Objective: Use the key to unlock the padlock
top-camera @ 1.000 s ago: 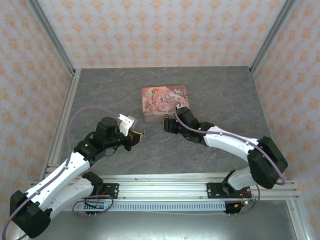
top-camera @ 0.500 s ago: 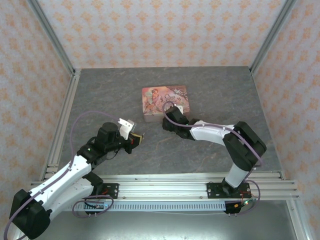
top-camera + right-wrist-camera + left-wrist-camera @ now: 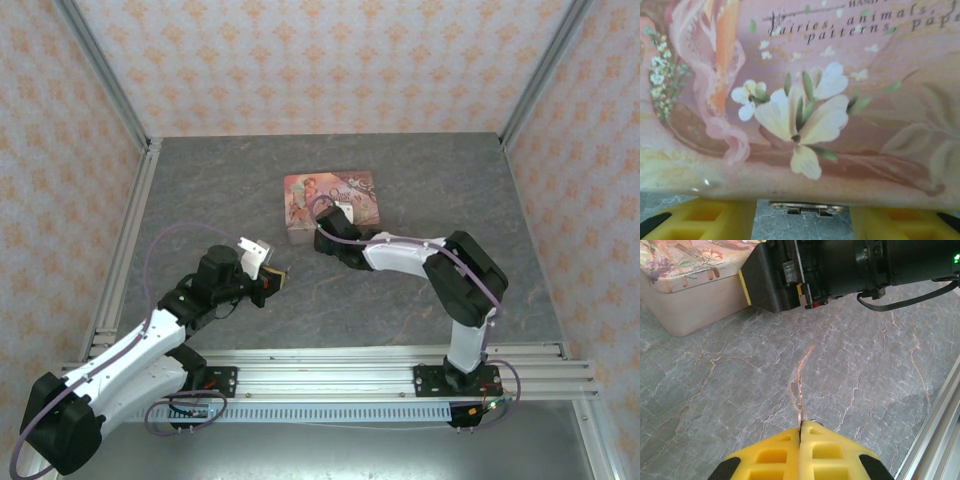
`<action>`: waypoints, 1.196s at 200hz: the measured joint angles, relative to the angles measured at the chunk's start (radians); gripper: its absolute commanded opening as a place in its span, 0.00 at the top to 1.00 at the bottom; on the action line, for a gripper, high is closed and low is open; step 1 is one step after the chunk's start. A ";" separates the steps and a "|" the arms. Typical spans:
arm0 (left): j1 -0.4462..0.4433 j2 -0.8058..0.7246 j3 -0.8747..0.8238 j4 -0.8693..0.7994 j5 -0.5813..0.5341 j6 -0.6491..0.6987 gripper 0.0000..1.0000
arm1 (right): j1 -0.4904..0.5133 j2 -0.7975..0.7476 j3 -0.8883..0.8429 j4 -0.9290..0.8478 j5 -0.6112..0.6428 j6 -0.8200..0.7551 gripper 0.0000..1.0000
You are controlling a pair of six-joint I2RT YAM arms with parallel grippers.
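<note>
The pink illustrated tin [image 3: 330, 200] stands mid-table. My right gripper [image 3: 322, 232] is pressed up to its front wall. In the right wrist view the lid of the tin [image 3: 815, 100] looms large, and the right gripper [image 3: 802, 212] is open, one yellow finger [image 3: 705, 220] on each side of a small metal hasp [image 3: 802, 206]. The padlock is hidden. My left gripper [image 3: 278, 276] hovers left of the tin, well above the table. The left gripper [image 3: 801, 424] is shut, and a sliver of the silvery key [image 3: 813, 422] peeks out at its tip.
The grey marbled tabletop [image 3: 400, 300] has free room around the tin. In the left wrist view the right arm's black wrist [image 3: 855, 265] lies close ahead, beside the corner of the tin [image 3: 685, 295]. A metal frame rail [image 3: 330, 375] runs along the near edge.
My right gripper has moved left and in against the tin's front, its elbow folding up, and its jaws have narrowed a little. The left gripper has barely shifted and stays shut.
</note>
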State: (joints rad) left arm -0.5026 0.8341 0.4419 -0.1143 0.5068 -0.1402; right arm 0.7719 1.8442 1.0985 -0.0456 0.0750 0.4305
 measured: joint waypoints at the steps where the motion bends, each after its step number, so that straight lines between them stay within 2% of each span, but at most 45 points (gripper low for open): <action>1: 0.000 0.000 0.000 0.000 0.000 0.000 1.00 | 0.000 0.001 0.000 0.000 0.000 0.000 0.50; 52: 0.000 -0.002 -0.004 0.001 0.001 0.000 1.00 | 0.000 0.045 0.040 -0.035 0.017 0.003 0.59; 105: 0.000 -0.017 -0.029 0.004 0.001 0.000 1.00 | 0.000 0.059 0.058 -0.052 0.039 -0.010 0.82; 155: 0.000 -0.010 -0.039 0.020 0.024 0.008 1.00 | 0.000 0.053 0.057 -0.052 0.028 -0.053 0.97; 171: 0.000 0.021 -0.039 0.044 0.044 0.011 1.00 | 0.000 0.034 0.044 -0.050 -0.006 -0.085 1.00; 239: 0.000 0.225 -0.042 0.238 0.127 0.010 1.00 | -0.053 -0.099 0.000 -0.088 -0.256 -0.136 1.00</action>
State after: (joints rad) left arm -0.5022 1.0595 0.3996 0.1234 0.6334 -0.1299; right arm 0.7193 1.7454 1.0981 -0.1333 -0.1810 0.2943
